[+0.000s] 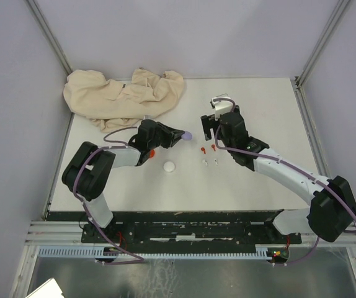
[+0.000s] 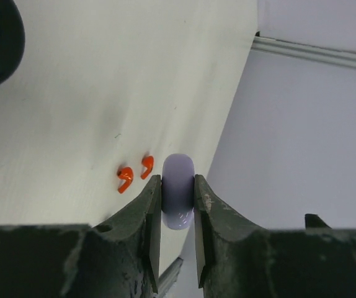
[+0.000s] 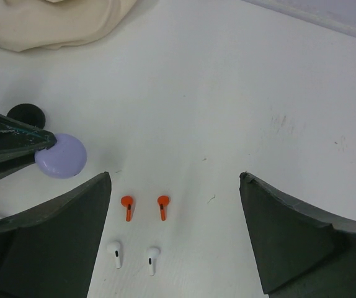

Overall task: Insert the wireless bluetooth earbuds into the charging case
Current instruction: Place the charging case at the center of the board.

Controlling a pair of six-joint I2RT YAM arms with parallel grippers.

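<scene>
**Alignment over a single bud comes next**

Spread wide and gripping nothing, the right gripper (image 3: pixel 175 180) hangs above the table (image 3: pixel 258 93), with the red earbuds (image 3: pixel 127 207) lying between its fingers and the white earbuds (image 3: pixel 115 254) just beside them, nearer the arm's base. The left gripper (image 2: pixel 178 181) is clenched on the pale purple charging case (image 2: pixel 178 171) and holds it off the surface, near the red pair. The case looks closed, and no purple buds show in any view.

The step in hand looks like the left gripper setting the purple case down on the table. To pick a red bud well after that, centre on one bud only, because the two lie close together and wide jaws could sweep both. Narrow the opening before descending, then close across the stem so that the rounded head cannot squirt out. Come straight down and stop at the surface. Check the colour match too: the red buds may belong to another case, and a black disc (image 3: pixel 26 116) sits beyond the purple one. Whichever case is used needs its lid open and its wells facing up.
</scene>
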